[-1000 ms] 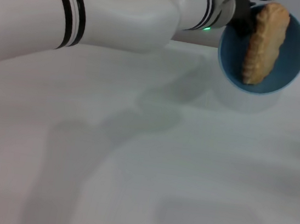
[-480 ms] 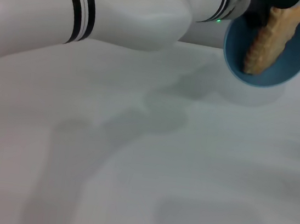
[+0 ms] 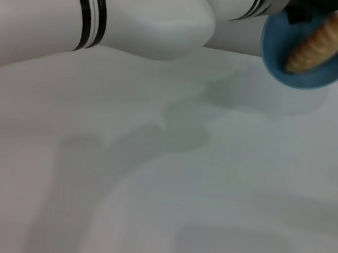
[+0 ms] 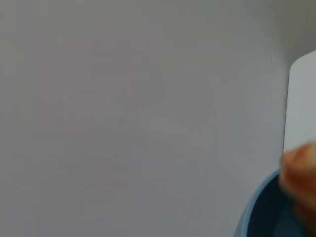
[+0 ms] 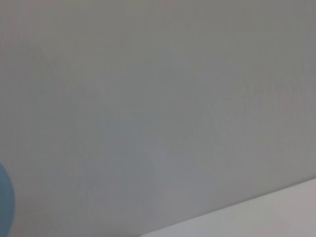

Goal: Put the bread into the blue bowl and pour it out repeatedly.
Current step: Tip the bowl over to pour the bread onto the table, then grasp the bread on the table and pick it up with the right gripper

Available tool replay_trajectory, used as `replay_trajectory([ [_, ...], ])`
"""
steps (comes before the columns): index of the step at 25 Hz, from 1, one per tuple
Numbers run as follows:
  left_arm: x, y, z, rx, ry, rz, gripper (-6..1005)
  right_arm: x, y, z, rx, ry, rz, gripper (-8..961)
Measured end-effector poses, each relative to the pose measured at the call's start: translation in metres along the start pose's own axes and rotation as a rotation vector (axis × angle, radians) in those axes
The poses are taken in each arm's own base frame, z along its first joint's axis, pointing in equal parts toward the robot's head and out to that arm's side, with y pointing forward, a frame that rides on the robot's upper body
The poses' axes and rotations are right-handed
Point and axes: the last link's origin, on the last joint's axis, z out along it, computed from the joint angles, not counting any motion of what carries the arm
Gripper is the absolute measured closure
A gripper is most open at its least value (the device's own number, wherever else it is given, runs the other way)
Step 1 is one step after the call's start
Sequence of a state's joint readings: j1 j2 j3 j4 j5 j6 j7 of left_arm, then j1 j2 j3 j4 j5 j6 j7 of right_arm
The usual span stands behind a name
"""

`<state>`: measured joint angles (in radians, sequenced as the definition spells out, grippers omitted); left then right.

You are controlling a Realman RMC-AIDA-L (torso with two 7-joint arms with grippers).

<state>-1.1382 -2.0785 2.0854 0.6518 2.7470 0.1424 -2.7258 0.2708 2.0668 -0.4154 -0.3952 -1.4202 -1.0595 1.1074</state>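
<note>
Blue bowl (image 3: 310, 70), gripped at its rim by the left end effector (image 3: 299, 9), tips mouth outward above the tabletop (image 3: 211, 188), bread (image 3: 330, 38) lying inside, long axis slanting away from the grip toward the low rim; right arm unseen.

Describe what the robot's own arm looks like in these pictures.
The left arm is a thick, smooth, glossy white tube with rounded joints. Paired black bands ring it near the elbow and again near the wrist. Its gripper end is dark, mostly cut off. The right arm is not in view.
</note>
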Motion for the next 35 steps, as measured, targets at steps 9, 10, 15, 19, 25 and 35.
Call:
replay_trajectory([
  [9,-0.011,0.003,-0.003,0.009,0.004,-0.039,1000,-0.002,-0.003,-0.001,0.012,-0.007,0.001,393],
  [10,-0.013,0.004,-0.004,0.011,0.006,-0.051,1000,-0.002,-0.004,-0.002,0.015,-0.010,0.004,393],
  [15,-0.028,0.010,-0.009,0.026,0.021,-0.173,1001,-0.005,-0.007,-0.003,0.028,-0.027,0.028,394],
  [19,-0.041,0.013,-0.011,0.029,0.006,-0.344,1000,-0.004,-0.003,0.000,0.002,-0.002,0.065,394],
  [25,-0.051,0.014,-0.013,0.033,-0.013,-0.476,1001,-0.005,0.009,0.005,-0.112,0.203,0.125,396],
  [35,-0.072,0.020,-0.019,0.039,-0.052,-0.602,1000,-0.023,0.018,-0.011,-0.234,0.566,0.288,397],
])
